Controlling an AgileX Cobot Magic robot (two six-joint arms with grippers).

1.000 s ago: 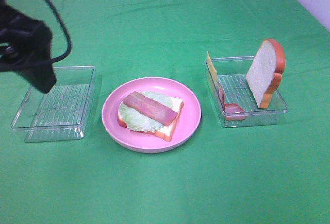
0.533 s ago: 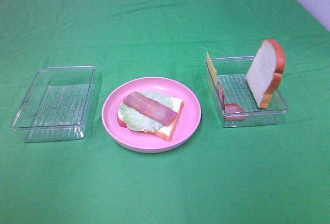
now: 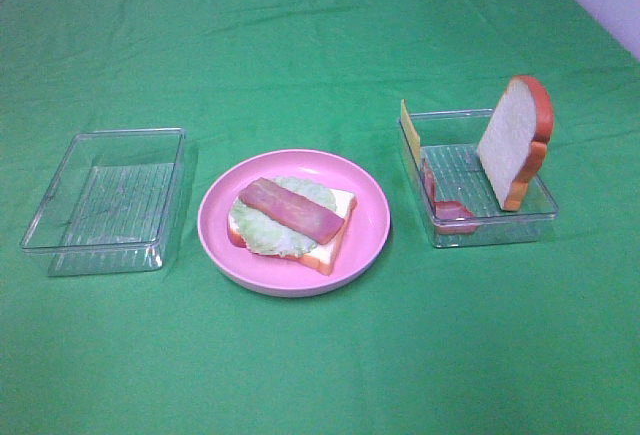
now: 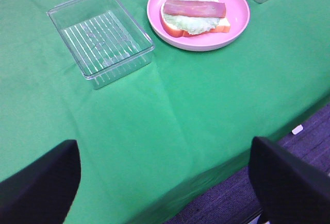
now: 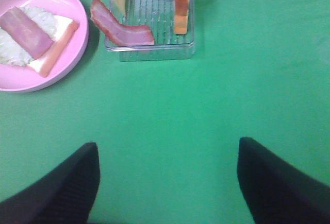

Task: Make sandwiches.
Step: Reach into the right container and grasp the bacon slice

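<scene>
A half-built sandwich lies on the pink plate: a white bread slice, a lettuce round and one bacon strip on top. It also shows in the left wrist view and the right wrist view. The right clear tray holds an upright bread slice, a yellow cheese slice and a bacon strip. Neither gripper shows in the exterior view. My left gripper is open and empty, near the table's front edge. My right gripper is open and empty, over green cloth short of the right tray.
An empty clear tray stands left of the plate; it also shows in the left wrist view. The green cloth covers the table. The left wrist view shows the table's edge with dark floor beyond.
One second ago my left arm hung over the empty left tray in the exterior view. It has pulled out of that view. The food and trays have not moved.
</scene>
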